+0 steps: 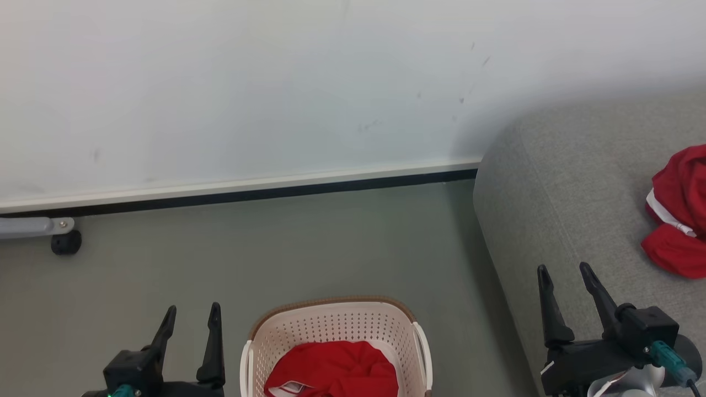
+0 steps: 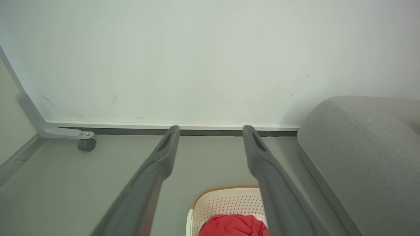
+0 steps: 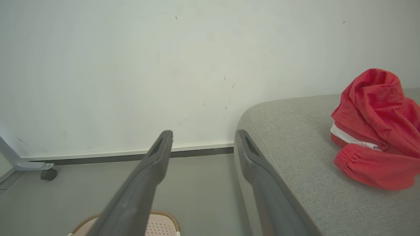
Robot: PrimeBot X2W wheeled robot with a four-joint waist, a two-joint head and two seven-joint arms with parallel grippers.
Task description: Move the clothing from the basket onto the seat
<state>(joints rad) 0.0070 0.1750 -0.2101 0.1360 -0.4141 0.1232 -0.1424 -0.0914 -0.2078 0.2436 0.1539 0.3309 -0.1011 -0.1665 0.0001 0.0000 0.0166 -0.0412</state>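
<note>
Flanking the basket (image 1: 331,325), we hold our left gripper (image 1: 193,307) and right gripper (image 1: 563,267) wide and empty. One red garment (image 1: 333,369) lies inside it; a second garment (image 1: 678,215) rests on the seat (image 1: 551,209) to its right.

Room: was a plain living area. Shown by: grey sofa (image 1: 551,193) at 3 o'clock, basket (image 1: 331,325) at 6, bare white wall (image 1: 276,82) at 12, castor (image 1: 66,242) at 9.

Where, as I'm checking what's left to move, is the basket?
In the head view the basket sits on the floor at bottom centre, left of the grey seat, with red clothing inside.
</note>
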